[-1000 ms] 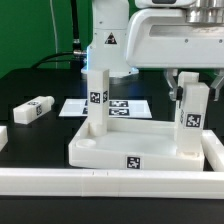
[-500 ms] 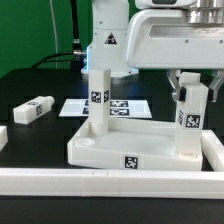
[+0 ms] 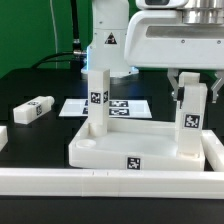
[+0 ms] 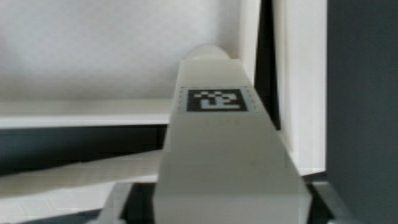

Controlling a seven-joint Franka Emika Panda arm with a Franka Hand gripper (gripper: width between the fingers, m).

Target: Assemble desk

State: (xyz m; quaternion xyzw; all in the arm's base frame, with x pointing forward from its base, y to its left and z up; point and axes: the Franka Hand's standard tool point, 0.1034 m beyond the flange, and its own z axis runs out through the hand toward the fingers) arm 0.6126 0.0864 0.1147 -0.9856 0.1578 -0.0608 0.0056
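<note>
The leg-fitting step is being carried out. The desk top (image 3: 130,150) is lying on the counter (image 3: 35,140). The first leg (image 3: 97,98) is standing in a corner socket. The second leg (image 3: 190,120) is being held upright at the corner on the exterior view's right by the end effector (image 3: 190,88), its jaws closed narrowly on the upper end. Next, a twist is probably being called for to seat it. A second ago the jaws were standing wider; the leg has turned a little.
</note>
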